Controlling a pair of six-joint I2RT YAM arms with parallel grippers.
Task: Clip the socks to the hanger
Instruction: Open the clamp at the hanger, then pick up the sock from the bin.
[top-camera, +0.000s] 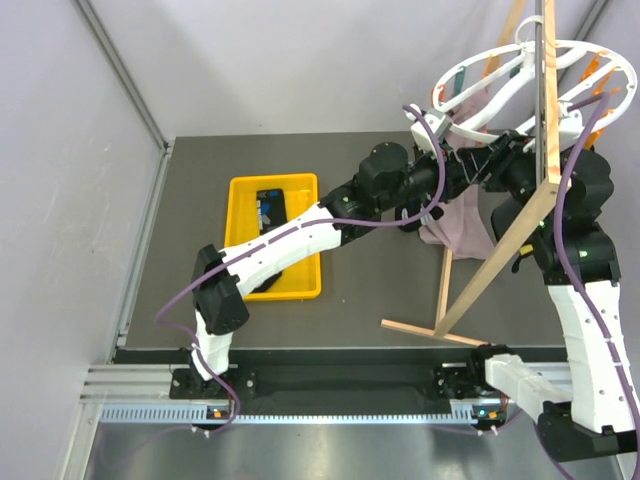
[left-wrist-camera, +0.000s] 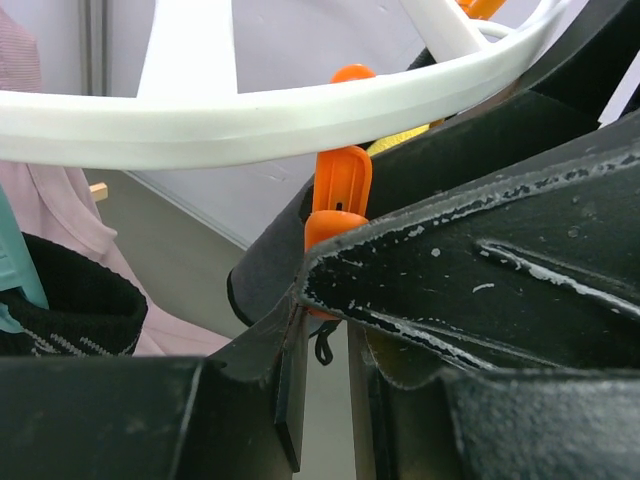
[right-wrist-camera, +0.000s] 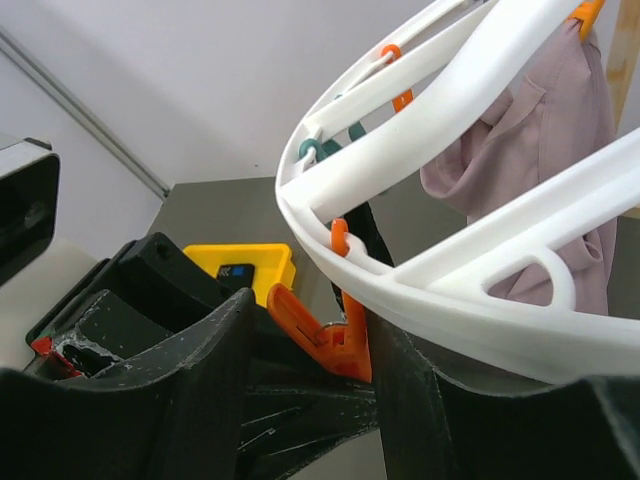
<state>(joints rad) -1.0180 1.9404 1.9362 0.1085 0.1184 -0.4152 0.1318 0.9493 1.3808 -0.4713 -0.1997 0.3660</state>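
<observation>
Dark table (top-camera: 380, 290) carrying a round white plastic spoked hanger (top-camera: 495, 92) on a light wooden frame (top-camera: 500, 255), raised so that items hang free. A yellow rectangular plastic tray (top-camera: 240, 240) stores one black patterned sock (top-camera: 268, 205), not yet hung. The right hand (right-wrist-camera: 310, 330) holds its fingers part open around an orange plastic clip (left-wrist-camera: 340, 195) on the rim, apparently to spread its mouth. The left hand (left-wrist-camera: 325, 330), fingers pressed nearly together, appears to pinch that same clip.
</observation>
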